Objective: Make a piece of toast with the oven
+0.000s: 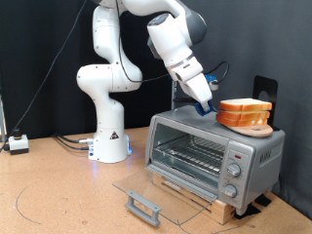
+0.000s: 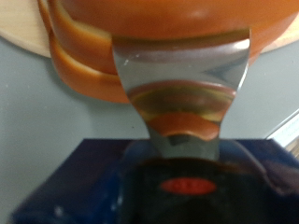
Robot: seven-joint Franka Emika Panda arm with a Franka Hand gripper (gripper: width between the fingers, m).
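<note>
Piece of toast (image 1: 243,113): part of the bread stack on a wooden board (image 1: 255,128) atop the oven (image 1: 213,152); single slices can be told apart. Oven: door (image 1: 154,192) folded flat open, wire rack showing. My gripper (image 1: 206,105): holding a spatula that touches the stack's side nearest the exterior view's left. A metal blade (image 2: 182,89) meets the crust. Finger spread: cannot tell.

Black curtain (image 1: 39,49), brown table top – evenly lit
</note>
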